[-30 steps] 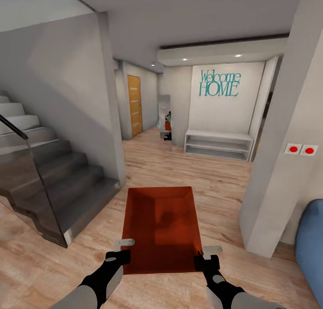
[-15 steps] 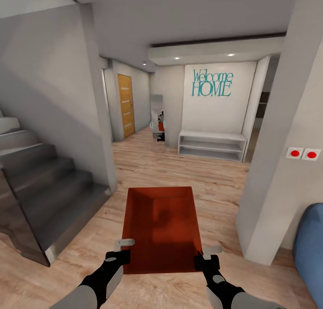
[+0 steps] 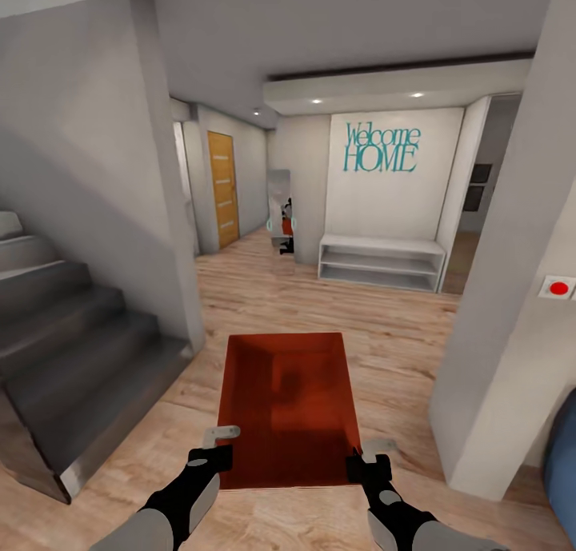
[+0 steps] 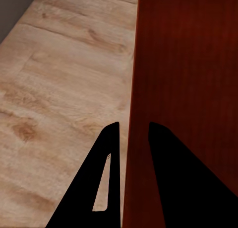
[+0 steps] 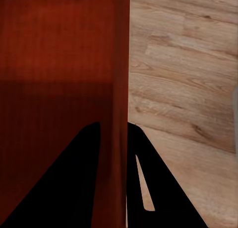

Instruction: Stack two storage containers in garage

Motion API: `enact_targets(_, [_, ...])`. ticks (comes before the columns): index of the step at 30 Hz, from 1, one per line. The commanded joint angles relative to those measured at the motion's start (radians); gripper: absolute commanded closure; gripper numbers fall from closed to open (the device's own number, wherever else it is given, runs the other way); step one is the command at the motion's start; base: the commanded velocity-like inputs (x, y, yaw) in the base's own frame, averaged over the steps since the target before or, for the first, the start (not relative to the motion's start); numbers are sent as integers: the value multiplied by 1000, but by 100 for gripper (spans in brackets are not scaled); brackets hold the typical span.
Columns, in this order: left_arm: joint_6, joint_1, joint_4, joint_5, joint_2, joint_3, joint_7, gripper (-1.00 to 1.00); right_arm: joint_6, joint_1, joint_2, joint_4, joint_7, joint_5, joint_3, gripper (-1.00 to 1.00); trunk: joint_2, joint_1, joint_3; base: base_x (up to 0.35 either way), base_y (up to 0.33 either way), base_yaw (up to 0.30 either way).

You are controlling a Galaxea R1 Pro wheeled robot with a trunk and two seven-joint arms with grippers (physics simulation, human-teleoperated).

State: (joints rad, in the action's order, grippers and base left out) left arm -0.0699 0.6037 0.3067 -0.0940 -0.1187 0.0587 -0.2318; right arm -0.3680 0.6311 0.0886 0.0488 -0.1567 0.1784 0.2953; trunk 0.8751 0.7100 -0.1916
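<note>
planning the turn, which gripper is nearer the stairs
Left. The left gripper grips the bin's wall on the side facing the stairs; the right gripper grips the opposite wall, away from them.

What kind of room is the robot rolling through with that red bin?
Most likely a home's entrance hall: a "Welcome HOME" sign hangs above a low white bench shelf, with a grey staircase alongside and light wood plank flooring.

blue sofa point(image 3: 562, 455) is mostly chopped off by the head view's right edge; staircase point(image 3: 64, 359) runs off the left; doorway figure point(image 3: 285, 227) too tiny to make out
</note>
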Motion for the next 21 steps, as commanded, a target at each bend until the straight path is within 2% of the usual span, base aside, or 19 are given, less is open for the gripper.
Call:
enact_targets(1, [-7,1,3,2,1,-13,-12,100,-9,1,-1,-1,-13,29,-27,100,1,1,-1,322,0,0])
enact_targets(21, [-6,1,3,2,1,-13,-12,100,-9,1,0,-1,-12,29,-27,100,1,1,-1,322,0,0])
